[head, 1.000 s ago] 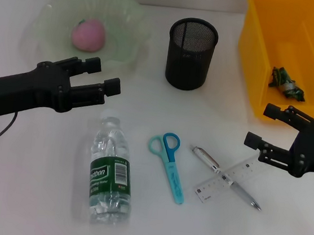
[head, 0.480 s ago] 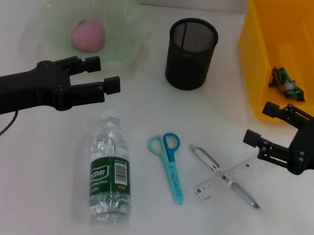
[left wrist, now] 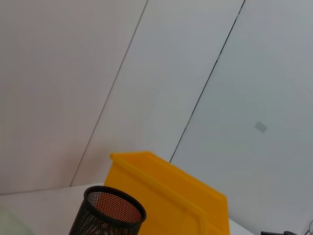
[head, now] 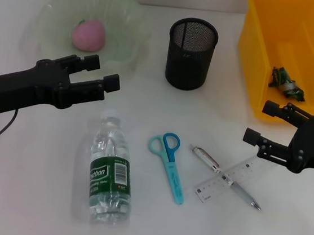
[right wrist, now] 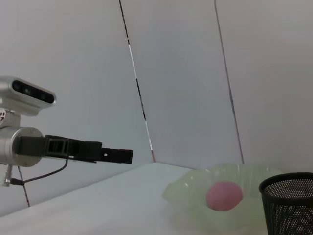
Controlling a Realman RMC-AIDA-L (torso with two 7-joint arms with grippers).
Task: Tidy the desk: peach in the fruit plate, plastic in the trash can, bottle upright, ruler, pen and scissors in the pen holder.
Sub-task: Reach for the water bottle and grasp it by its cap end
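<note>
Nearest to the robot, the water bottle [head: 111, 171] is seen lying on its side on the white desk [head: 35, 194], so it is not yet set upright. Just to the right of it, the blue scissors [head: 170, 164] are lying flat, and to their right the silver pen [head: 225, 177] is crossed by the clear ruler [head: 226, 180]; the two are touching. None of these three is placed in the holder yet.

The left gripper [head: 101, 72] is held above the desk between the bottle cap and the plate, its fingers parted and empty. The right gripper [head: 262, 121] is held near the ruler's far end, beside the yellow bin, with fingers also spread and nothing between them.

Farther back, the black mesh pen holder [head: 191, 53] is standing empty as far as can be seen. The peach [head: 88, 35] is already resting in the pale green fruit plate [head: 129, 12], and the crumpled plastic wrapper [head: 286, 83] is lying inside the yellow trash bin [head: 256, 44]. These two steps are judged done. The crossed pen and ruler may hinder a clean grasp.
</note>
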